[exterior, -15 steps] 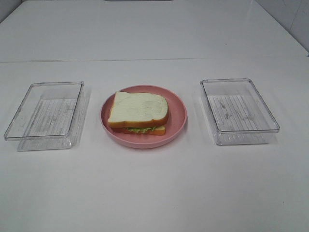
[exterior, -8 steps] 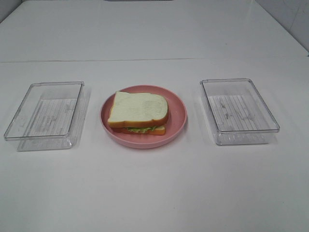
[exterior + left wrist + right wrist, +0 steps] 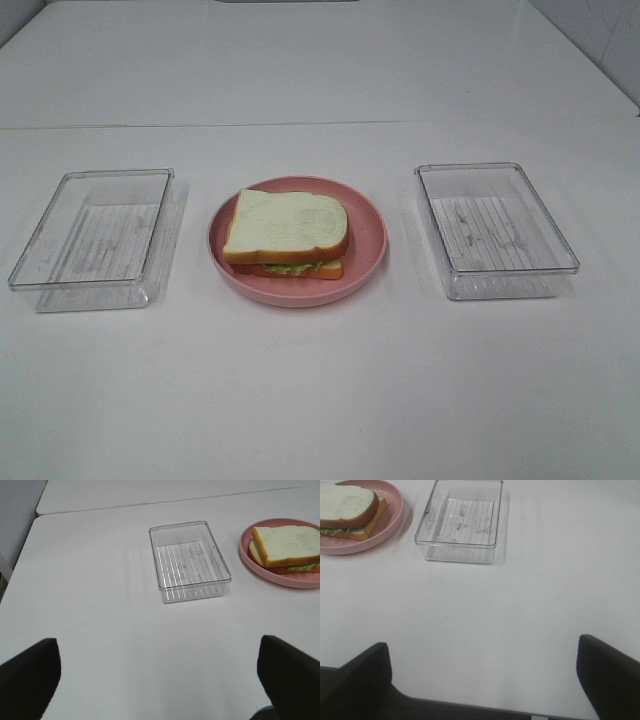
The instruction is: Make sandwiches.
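One sandwich [image 3: 286,232] sits on the pink plate [image 3: 370,240] at the table's middle: two white bread slices with orange-brown crust, with green lettuce showing between them. It also shows in the left wrist view [image 3: 287,547] and the right wrist view [image 3: 347,507]. My left gripper [image 3: 160,680] is open and empty, well back from the plate, with only its dark fingertips [image 3: 30,675] in view. My right gripper [image 3: 482,680] is open and empty near the table's front edge. Neither gripper shows in the high view.
A clear plastic tray [image 3: 100,295] stands left of the plate and a second clear tray [image 3: 505,285] stands right of it; both hold nothing. They also show in the left wrist view [image 3: 192,587] and the right wrist view [image 3: 460,552]. The table's front edge [image 3: 470,705] lies under the right gripper.
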